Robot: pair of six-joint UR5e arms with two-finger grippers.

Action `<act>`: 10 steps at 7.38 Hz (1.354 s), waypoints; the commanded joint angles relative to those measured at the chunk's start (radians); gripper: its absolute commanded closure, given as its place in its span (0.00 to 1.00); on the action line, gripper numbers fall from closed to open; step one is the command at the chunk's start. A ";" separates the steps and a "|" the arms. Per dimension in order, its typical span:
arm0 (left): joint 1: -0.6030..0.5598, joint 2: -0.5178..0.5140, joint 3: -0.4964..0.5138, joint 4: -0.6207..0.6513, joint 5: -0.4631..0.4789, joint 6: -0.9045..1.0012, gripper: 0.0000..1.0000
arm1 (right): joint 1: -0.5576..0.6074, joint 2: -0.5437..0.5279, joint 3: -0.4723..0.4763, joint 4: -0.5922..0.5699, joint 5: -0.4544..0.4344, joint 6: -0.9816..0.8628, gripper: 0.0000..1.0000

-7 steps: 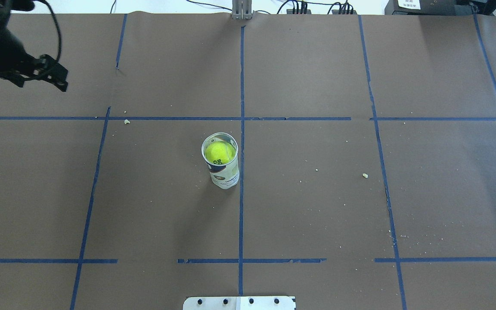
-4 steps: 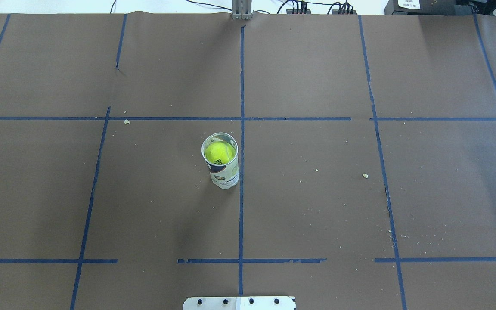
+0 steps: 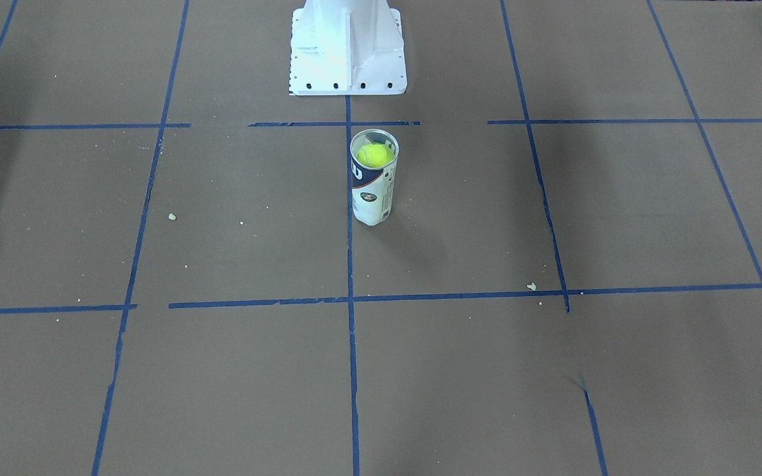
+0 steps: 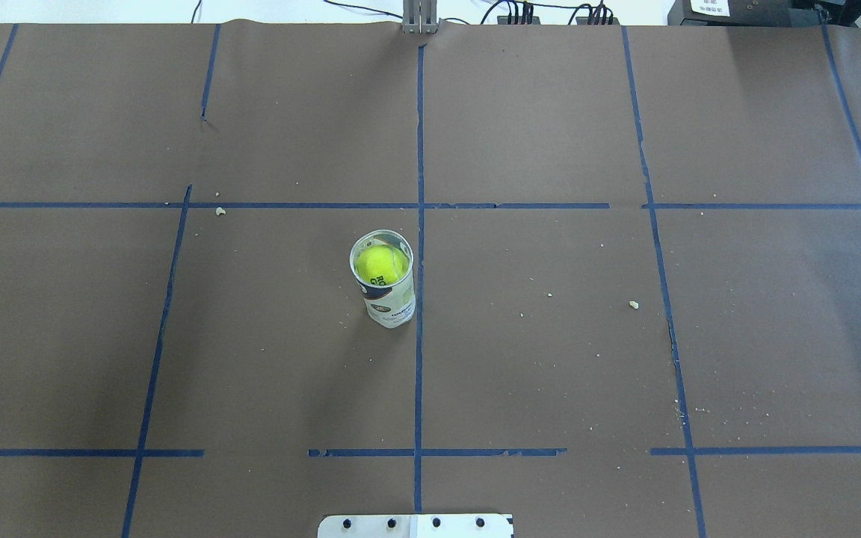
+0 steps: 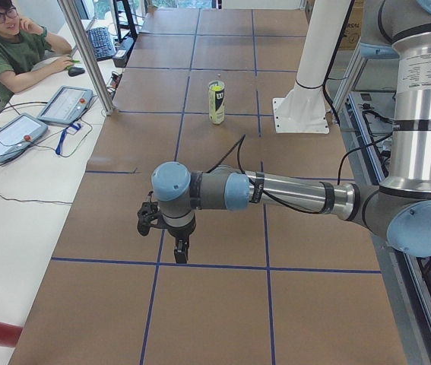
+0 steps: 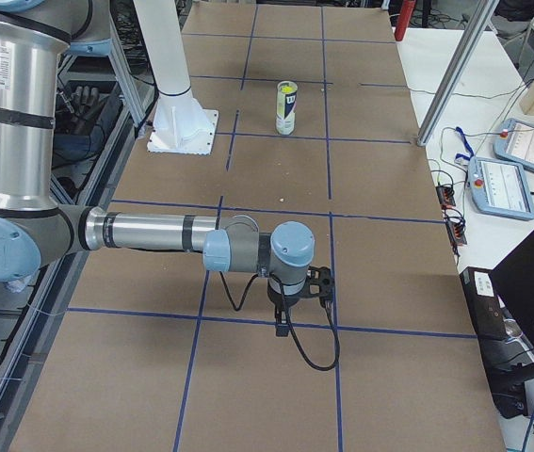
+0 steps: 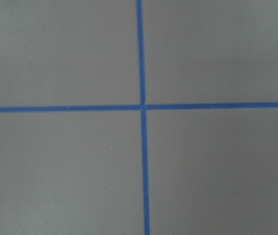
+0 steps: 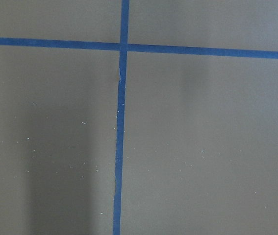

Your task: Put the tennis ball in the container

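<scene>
The container [image 4: 390, 300] stands upright near the table's middle, beside the central blue tape line, its top uncovered. Inside it, just below the rim, sits the tennis ball [image 4: 380, 264], which also shows in the front view [image 3: 374, 155]. Container [image 5: 216, 106] and ball are far from both arms. My left gripper [image 5: 181, 252] hangs fingers-down over a tape line at the table's left end. At the opposite end my right gripper [image 6: 283, 326] does the same. Both show only in the side views, so I cannot tell whether they are open or shut. The wrist views hold only tape crossings.
A white post stands behind the container. Small crumbs [image 4: 633, 304] dot the brown paper. Along the far side are a metal post [image 5: 86, 53], control tablets [image 5: 64, 104] and a seated operator [image 5: 6, 46].
The left arm, seen at the overhead view's upper left 0.9 s ago, has withdrawn out of that view. Container and ball have not moved.
</scene>
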 commanded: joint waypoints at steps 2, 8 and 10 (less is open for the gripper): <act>-0.011 0.063 -0.025 -0.017 0.005 -0.009 0.00 | 0.000 0.000 0.000 0.000 0.000 0.000 0.00; -0.010 0.054 -0.021 -0.047 0.011 -0.002 0.00 | 0.000 0.000 0.000 0.000 0.000 0.000 0.00; -0.008 0.056 -0.028 -0.044 0.006 0.000 0.00 | 0.000 0.000 0.000 0.000 0.000 0.000 0.00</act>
